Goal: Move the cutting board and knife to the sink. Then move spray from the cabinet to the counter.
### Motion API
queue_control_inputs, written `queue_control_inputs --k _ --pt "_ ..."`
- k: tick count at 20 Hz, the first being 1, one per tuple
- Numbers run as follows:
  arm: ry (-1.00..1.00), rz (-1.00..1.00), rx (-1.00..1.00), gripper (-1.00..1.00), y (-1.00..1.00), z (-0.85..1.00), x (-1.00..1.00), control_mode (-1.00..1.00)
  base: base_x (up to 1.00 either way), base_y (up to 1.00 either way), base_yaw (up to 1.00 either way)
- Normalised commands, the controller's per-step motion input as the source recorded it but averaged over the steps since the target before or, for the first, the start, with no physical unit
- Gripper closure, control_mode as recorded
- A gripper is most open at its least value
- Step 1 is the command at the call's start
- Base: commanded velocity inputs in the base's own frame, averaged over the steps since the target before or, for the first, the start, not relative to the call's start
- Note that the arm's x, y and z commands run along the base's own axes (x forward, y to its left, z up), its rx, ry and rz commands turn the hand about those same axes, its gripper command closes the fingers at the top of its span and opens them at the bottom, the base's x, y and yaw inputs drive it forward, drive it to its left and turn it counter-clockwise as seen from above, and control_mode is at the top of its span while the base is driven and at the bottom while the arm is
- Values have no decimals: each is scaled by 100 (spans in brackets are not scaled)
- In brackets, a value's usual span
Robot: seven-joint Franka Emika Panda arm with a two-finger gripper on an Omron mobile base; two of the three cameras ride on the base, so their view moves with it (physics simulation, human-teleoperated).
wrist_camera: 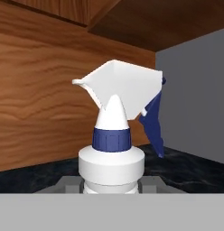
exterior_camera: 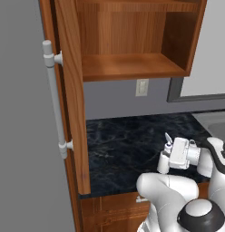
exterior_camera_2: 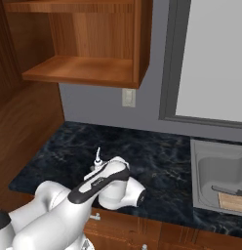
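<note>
In the sink (exterior_camera_2: pixel 203 161): cutting board (exterior_camera_2: pixel 232 201), knife (exterior_camera_2: pixel 229 191).

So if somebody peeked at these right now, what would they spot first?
Probably the white spray close up in the hand view, held upright in the gripper low over the black counter. Next, the open cabinet above, and the sink at right holding the cutting board.

Grey wall (exterior_camera_2: pixel 93 105) with outlet (exterior_camera_2: pixel 128 97) beside framed window (exterior_camera_2: pixel 215 58).

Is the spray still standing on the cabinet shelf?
No, the cabinet shelf is bare; the spray sits between the gripper fingers, low over the counter.
</note>
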Motion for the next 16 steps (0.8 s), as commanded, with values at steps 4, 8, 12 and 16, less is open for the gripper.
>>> queue_control_inputs --k 4,8,12,16 --pt "0 0 0 100 -4 -29 1 -100 0 0 0" --pt "1 1 -1 100 0 -29 4 -100 0 0 0" --pt "3 2 0 100 0 -27 7 -100 0 0 0" --pt "6 2 0 100 0 -28 13 -100 0 0 0"
